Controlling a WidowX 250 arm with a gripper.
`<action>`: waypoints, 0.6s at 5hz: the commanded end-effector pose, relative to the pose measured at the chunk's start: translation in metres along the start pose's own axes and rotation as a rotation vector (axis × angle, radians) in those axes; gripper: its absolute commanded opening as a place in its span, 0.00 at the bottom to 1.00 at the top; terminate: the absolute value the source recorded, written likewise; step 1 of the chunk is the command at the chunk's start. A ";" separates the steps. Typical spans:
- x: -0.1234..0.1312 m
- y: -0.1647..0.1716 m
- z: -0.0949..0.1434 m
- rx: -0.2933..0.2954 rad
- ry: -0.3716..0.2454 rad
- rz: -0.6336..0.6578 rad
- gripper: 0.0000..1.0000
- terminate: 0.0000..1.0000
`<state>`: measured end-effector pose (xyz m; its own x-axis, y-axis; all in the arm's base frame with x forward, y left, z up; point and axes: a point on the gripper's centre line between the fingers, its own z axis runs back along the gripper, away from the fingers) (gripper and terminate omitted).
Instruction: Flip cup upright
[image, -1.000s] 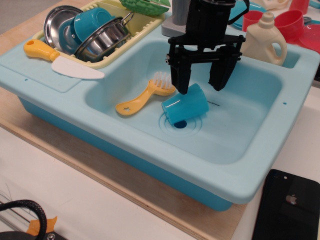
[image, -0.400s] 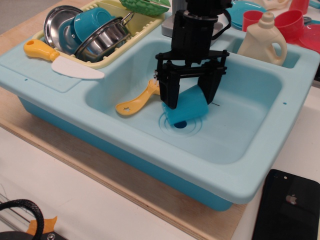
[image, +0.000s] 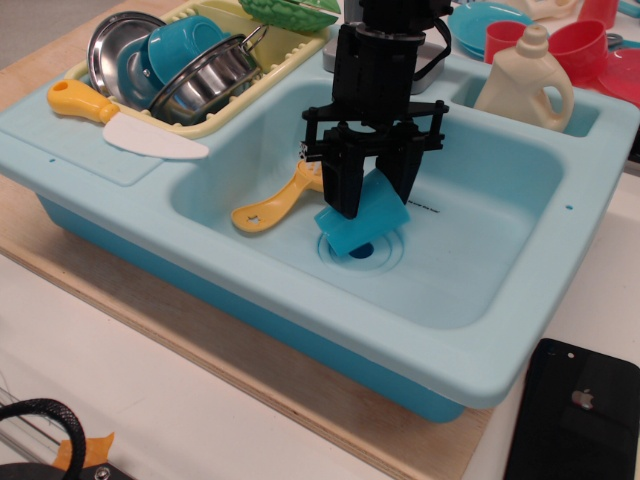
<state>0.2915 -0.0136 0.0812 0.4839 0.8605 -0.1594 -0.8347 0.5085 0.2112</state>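
The teal-blue cup (image: 362, 220) lies tilted on its side over the drain in the light blue sink basin (image: 470, 250). My black gripper (image: 372, 195) reaches straight down from above and its two fingers have closed on the cup's upper part. The left finger (image: 343, 188) covers the cup's left side and the right finger (image: 403, 177) is against its far side. The cup's lower end touches the sink floor by the drain ring.
A yellow brush (image: 280, 196) lies left of the cup in the sink. A dish rack (image: 270, 70) with steel bowls and a teal cup stands at the back left, a yellow-handled knife (image: 120, 118) beside it. A cream bottle (image: 528, 82), red cups and a black phone (image: 575, 415) are at the right.
The gripper has dropped lower and shifted left, and its fingers have closed from wide open onto the cup. The cup has tipped and turned slightly over the drain.
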 end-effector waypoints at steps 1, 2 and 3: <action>-0.012 -0.007 0.030 -0.133 -0.080 -0.049 0.00 0.00; -0.021 -0.007 0.050 -0.194 -0.097 -0.072 0.00 0.00; -0.025 -0.009 0.056 -0.293 -0.113 -0.113 0.00 0.00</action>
<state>0.2997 -0.0418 0.1214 0.6026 0.7927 -0.0923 -0.7979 0.5960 -0.0903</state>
